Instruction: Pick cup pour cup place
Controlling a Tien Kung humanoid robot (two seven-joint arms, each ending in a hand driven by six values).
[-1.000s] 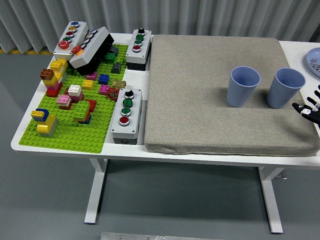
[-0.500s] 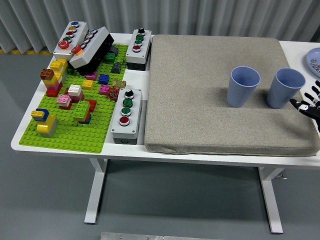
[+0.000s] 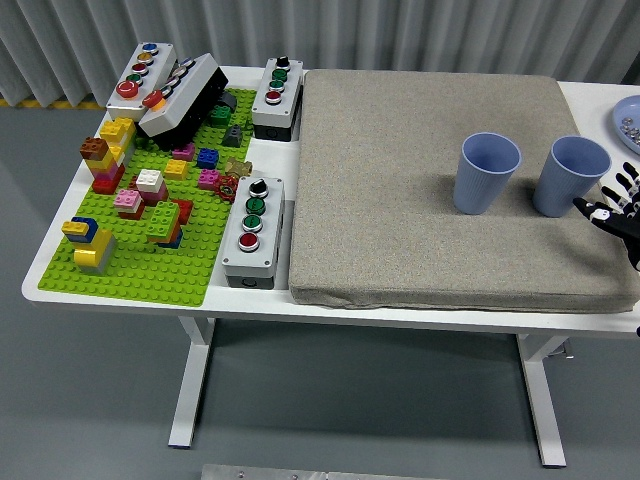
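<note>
Two light blue cups stand upright on the grey mat [image 3: 400, 190]. The left cup [image 3: 487, 173] sits mid-right on the mat, and the right cup [image 3: 571, 176] stands beside it near the mat's right edge. My right hand [image 3: 615, 205] enters at the picture's right edge, fingers spread and empty, just right of the right cup and a small gap away from it. The cups' contents cannot be made out. My left arm is out of sight.
A green brick baseplate [image 3: 140, 270] with several coloured bricks fills the table's left. Grey button boxes [image 3: 251, 232] [image 3: 277, 97] stand between it and the mat, with more [image 3: 165, 88] at the back left. A blue plate [image 3: 628, 122] peeks in at the right edge.
My right hand has crept up and slightly left along the right edge, closing in on the right cup. The cups have not moved.
</note>
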